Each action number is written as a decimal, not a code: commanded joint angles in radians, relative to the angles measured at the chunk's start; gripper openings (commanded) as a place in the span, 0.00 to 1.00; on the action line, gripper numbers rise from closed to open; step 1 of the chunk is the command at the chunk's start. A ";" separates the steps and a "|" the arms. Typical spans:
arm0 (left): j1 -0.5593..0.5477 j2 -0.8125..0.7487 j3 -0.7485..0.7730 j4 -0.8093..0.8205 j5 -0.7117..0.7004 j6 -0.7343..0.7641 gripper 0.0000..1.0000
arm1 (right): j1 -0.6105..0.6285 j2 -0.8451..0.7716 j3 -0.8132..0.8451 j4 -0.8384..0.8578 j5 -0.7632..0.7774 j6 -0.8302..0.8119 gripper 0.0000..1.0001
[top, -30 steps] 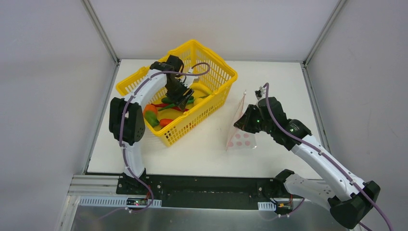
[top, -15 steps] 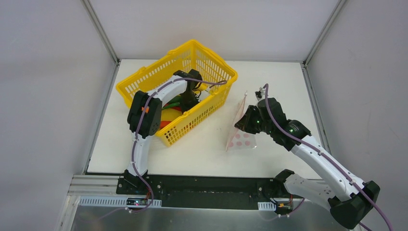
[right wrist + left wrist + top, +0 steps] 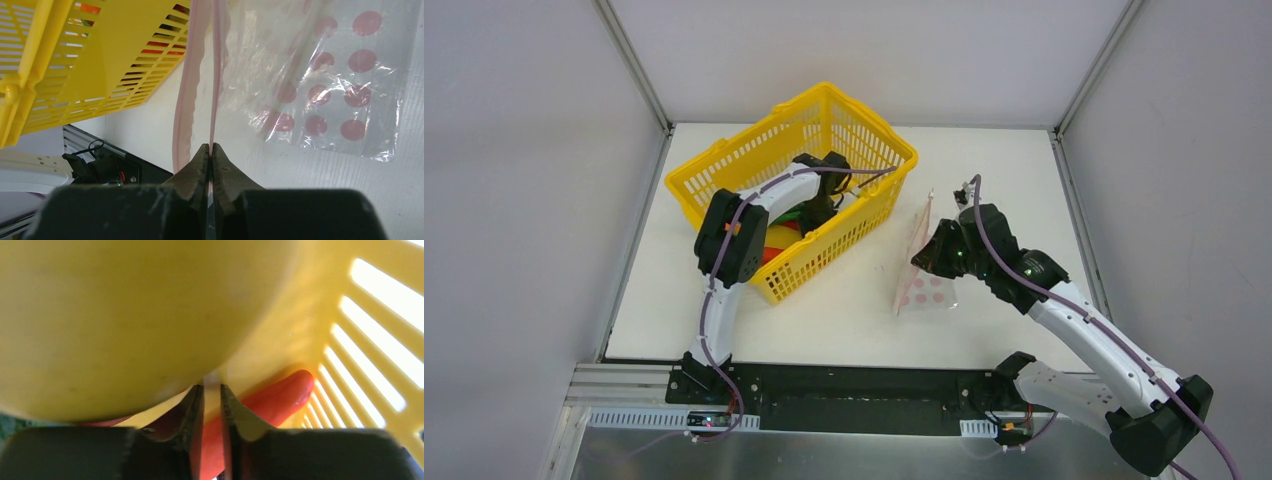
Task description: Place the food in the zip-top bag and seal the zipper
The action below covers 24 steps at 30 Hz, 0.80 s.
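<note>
Left gripper [image 3: 212, 390], down inside the yellow basket [image 3: 714, 165]: jaws drawn almost together with a thin slit between them. Tips sit right under a large rounded yellow food piece [image 3: 125, 315] that fills most of the wrist view. Cannot tell whether anything is pinched in the slit. Just behind the fingers lies a red chili [image 3: 272, 397], its tip towards the slatted basket wall. From above, the left arm arches over the basket rim and hides the gripper. Beside the arm, bits of yellow and orange-red food [image 3: 769, 255] show on the basket floor.

Right gripper [image 3: 210, 150], out over the white table [image 3: 1004, 160] to the right of the basket: jaws clamped tight on one lip of the pink zipper [image 3: 216, 75]. The other lip curves away to the left, so the mouth gapes.

The zip-top bag [image 3: 345, 75] hangs from that grip, its top edge lifted and its dotted lower part lying crumpled on the table. No food is visible inside it. The bag stands near the basket's right side, not touching it.
</note>
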 commanded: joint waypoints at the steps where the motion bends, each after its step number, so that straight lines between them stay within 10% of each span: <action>1: -0.011 -0.103 -0.094 0.033 0.006 -0.064 0.11 | -0.004 -0.017 -0.007 0.032 0.008 -0.017 0.06; 10: 0.030 -0.300 -0.190 0.198 0.035 -0.169 0.00 | -0.005 -0.041 -0.009 0.025 0.007 -0.011 0.06; 17: 0.045 -0.297 -0.136 0.058 0.096 -0.137 0.45 | -0.005 -0.059 -0.012 0.020 0.016 -0.014 0.07; 24: 0.045 -0.284 -0.195 -0.053 0.086 -0.076 0.55 | -0.005 -0.057 -0.021 0.028 0.007 -0.016 0.07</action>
